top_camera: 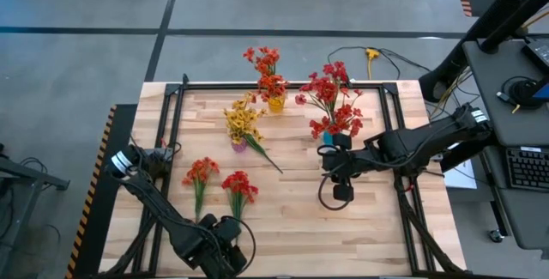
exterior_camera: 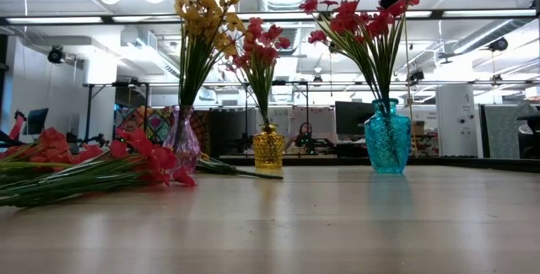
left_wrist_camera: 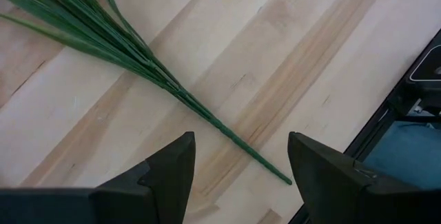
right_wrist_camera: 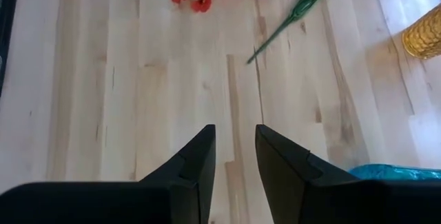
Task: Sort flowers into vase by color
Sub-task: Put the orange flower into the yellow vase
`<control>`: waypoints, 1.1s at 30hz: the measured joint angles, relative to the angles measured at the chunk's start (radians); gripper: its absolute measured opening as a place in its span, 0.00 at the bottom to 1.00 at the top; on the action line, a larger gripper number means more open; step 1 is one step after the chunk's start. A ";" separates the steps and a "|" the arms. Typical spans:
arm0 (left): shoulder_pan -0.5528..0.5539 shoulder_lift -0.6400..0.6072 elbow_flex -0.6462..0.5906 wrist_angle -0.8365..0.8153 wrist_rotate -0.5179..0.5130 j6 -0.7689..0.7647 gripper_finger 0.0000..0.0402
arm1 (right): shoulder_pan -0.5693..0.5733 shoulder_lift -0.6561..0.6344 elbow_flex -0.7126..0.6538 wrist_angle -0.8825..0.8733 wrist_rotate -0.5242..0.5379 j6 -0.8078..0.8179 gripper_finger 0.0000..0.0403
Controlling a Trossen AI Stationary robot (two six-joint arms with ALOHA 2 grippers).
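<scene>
Flowers first: two loose red-blossomed artificial sprays with long thin green stems, flat on the pale wooden plank table. Left spray with blossoms toward the far edge, stem running nearly straight toward the near edge. Right spray just beside it, lying nearly the same way, blossoms far, stem end near. In the left wrist view, a bundle of green stems tapering to a single thin tip on the wood.

Upright in vases: yellow spray in a purple glass vase, stems leaning a little; orange-red spray in an amber yellow glass vase; red spray in a turquoise blue glass vase, fanning outward at the top. One further green stem flat on the table, running from the purple vase's foot toward the near right.

Left gripper at the near edge, low over the table, just short of the right spray's stem end; fingers spread wide, empty, the stem tip lying ahead between them, untouched.

Right gripper above the table, on the near side of the turquoise vase; fingers narrowly parted with a slim gap, holding nothing, bare wood beneath.
</scene>
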 joint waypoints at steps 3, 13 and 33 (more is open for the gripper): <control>0.000 0.000 0.000 0.000 0.000 0.000 0.53 | 0.000 0.000 -0.014 0.008 0.000 -0.004 0.23; 0.003 0.000 -0.001 -0.172 0.071 -0.263 0.53 | 0.000 0.000 -0.033 0.051 0.000 -0.022 0.24; 0.013 -0.008 -0.159 -0.289 0.180 -0.445 0.53 | 0.000 0.000 -0.033 0.051 -0.005 -0.014 0.26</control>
